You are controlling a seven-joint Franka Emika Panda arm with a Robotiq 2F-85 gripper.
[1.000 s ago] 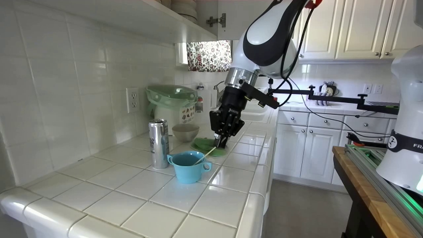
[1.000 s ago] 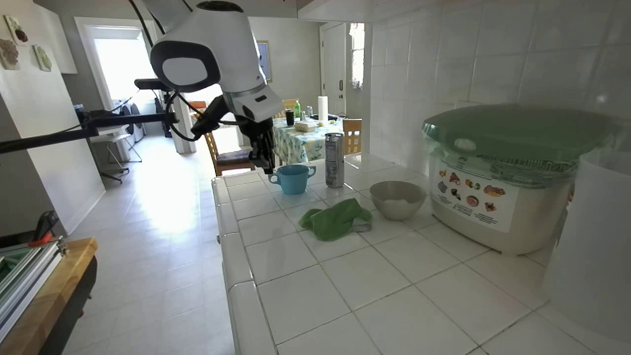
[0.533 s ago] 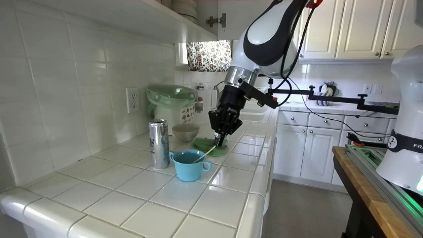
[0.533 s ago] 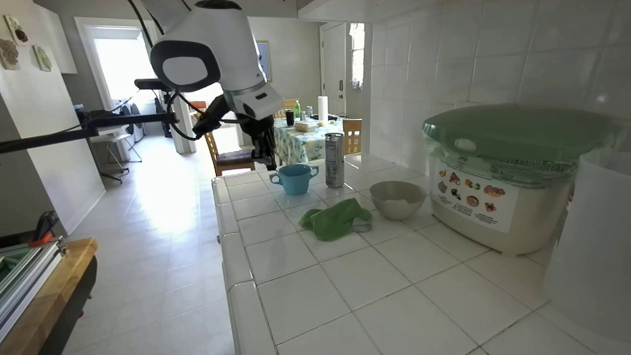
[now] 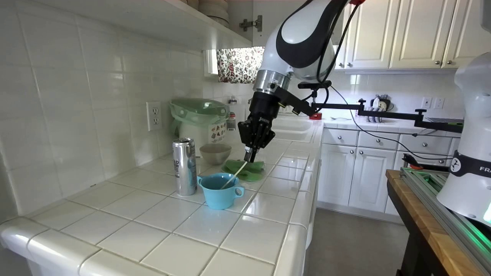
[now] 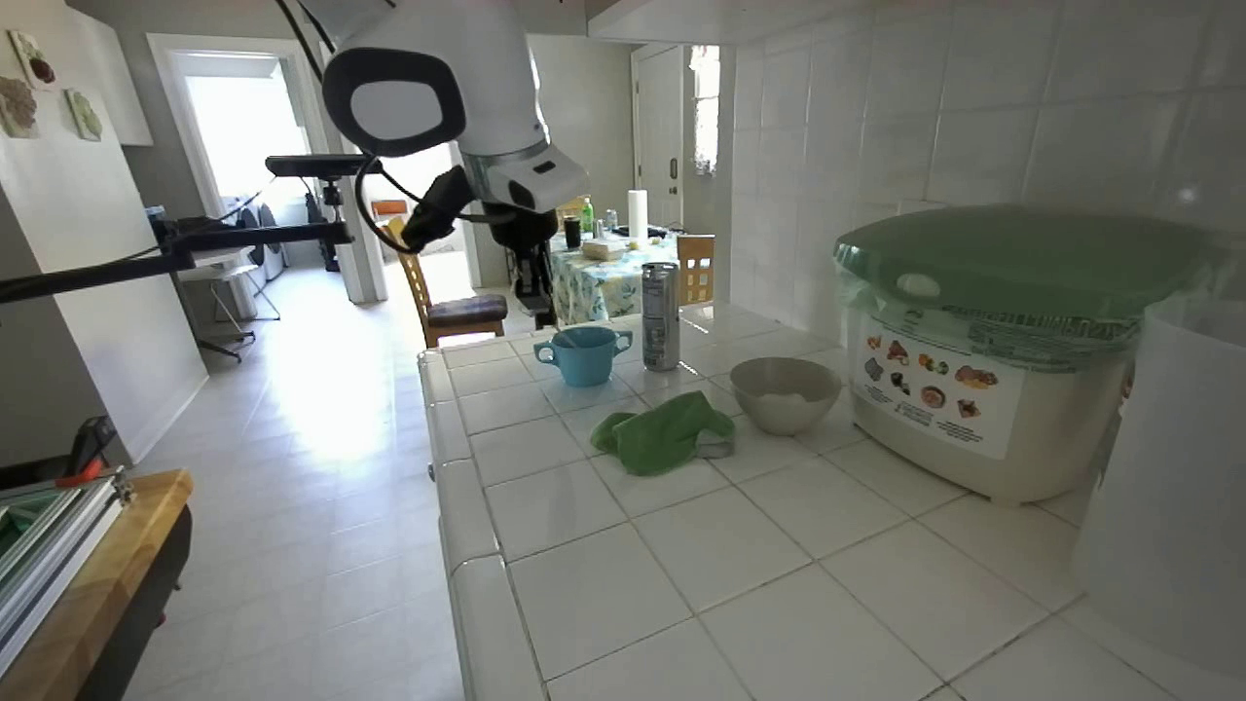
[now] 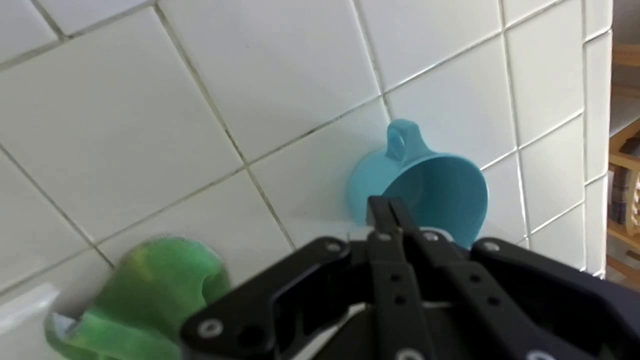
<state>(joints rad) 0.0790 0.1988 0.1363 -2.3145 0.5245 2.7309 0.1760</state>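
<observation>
My gripper (image 5: 249, 158) hangs above the tiled counter, its fingers pressed together on the top end of a thin pale stick (image 5: 234, 174). The stick slants down into a light blue two-handled cup (image 5: 218, 197), where its lower end is hidden. In the wrist view the closed fingertips (image 7: 378, 204) overlap the near rim of the cup (image 7: 367, 172), and most of the stick is hidden behind them. The cup stands upright in both exterior views. Behind it, a crumpled green cloth (image 6: 662, 433) lies on the counter.
A tall silver can (image 5: 185, 167) stands close beside the cup. A beige bowl (image 6: 785, 394) and a bin with a green lid (image 6: 1012, 263) are near the tiled wall. An open shelf (image 5: 153, 23) overhangs the counter, whose rounded edge (image 5: 297, 230) drops to the floor.
The fingers have come together on the stick, and the gripper has lifted. The stick now stands steeper in the cup. The cup has shifted slightly toward the can.
</observation>
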